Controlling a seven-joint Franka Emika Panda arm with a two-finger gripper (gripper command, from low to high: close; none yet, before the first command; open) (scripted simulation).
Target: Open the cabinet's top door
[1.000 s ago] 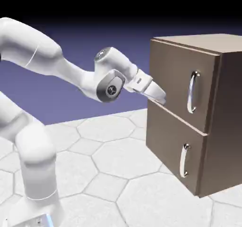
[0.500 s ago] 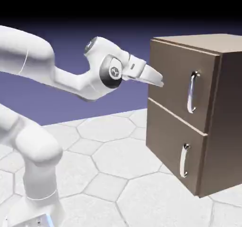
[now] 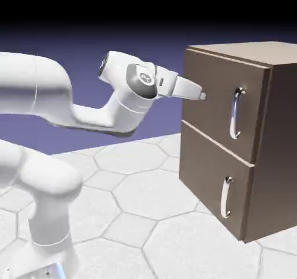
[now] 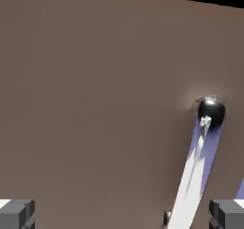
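Fingers of the gripper [image 3: 203,96] stand apart, empty. Top door [image 3: 217,92] is shut; its handle [image 3: 235,114] lies at four o'clock in the hand view. Centre the handle between the fingertips before closing.

In the exterior view, the cabinet [image 3: 281,138] is cut off by the right edge, and its interior is hidden by its closed front panels. A small part of the top door [image 3: 217,78] is covered by the fingers [image 4: 16,216], whose gap is too small to be made out there. To the left of the cabinet, the arm [image 3: 35,83] is cropped by the left edge, and the base [image 3: 43,263] by the bottom one. In the hand view, the fingers are cut by the bottom edge, as is the cabinet's upper handle [image 4: 191,187].
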